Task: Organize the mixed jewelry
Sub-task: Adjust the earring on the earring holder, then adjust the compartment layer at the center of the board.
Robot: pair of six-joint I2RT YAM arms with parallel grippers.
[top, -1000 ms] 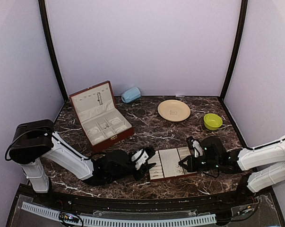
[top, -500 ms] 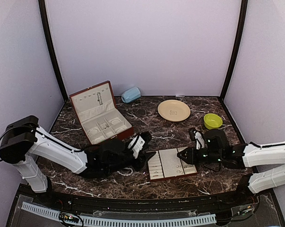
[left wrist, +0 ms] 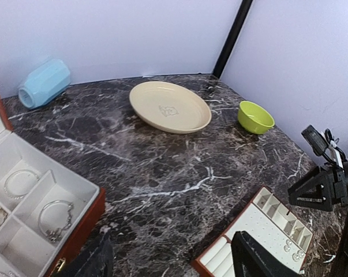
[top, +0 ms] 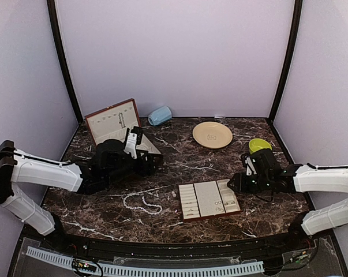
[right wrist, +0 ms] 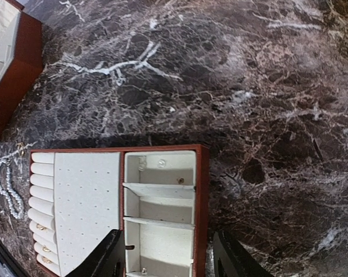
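Both grippers are empty. The left gripper (left wrist: 174, 257) is held with its jaws wide apart and nothing between them, well to the left of the cream slotted tray with the red-brown rim (top: 209, 199), beside the open red-brown box with cream lining (top: 113, 130). The right gripper (right wrist: 170, 257) is poised directly above the tray's right-hand compartments, its jaws also apart.

Several tiny silvery rings and earrings (right wrist: 41, 227) are already seated in the tray. The long strand of small white pearl-like beads (top: 142, 202) lies loose on the dark marble tabletop (top: 179, 161) just left of the tray, partly doubled on itself.

The strand is judged to be one of the pieces left to sort. It is best taken by the left gripper where 2 runs of beads lie side by side. The fingertips should be set down onto the marble on either side, closed slowly, and lifted until the trailing end clears the tray's rim. A slip is risked if only 1 bead is pinched.
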